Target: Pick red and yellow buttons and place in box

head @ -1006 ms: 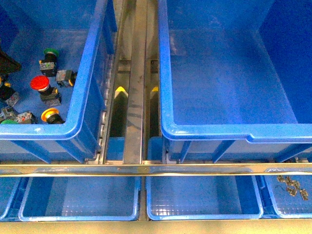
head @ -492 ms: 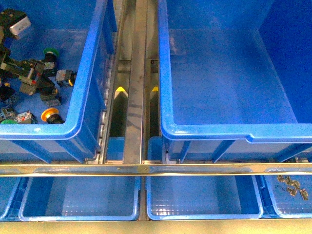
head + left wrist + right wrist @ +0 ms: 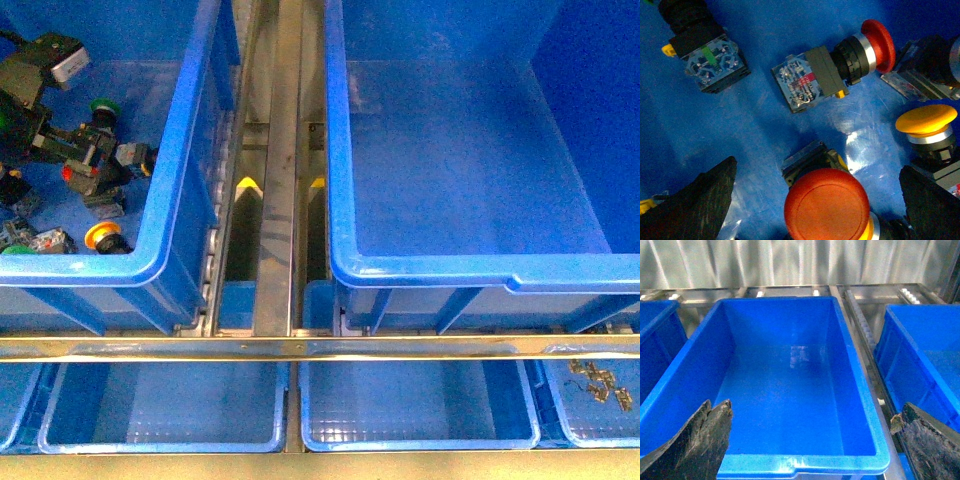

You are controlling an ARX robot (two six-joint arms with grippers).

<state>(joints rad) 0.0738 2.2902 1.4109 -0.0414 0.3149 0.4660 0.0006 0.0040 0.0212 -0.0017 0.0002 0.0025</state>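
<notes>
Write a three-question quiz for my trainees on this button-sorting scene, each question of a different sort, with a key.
1. Choose: which cap colour sits between the open fingers of the left gripper? A green, B red, C yellow.
2. True or false: the box holds a button.
3. Count: how many red caps show in the left wrist view?
Key: 1 B, the nearest red button. 2 False. 3 Two, counting the tipped red button.
</notes>
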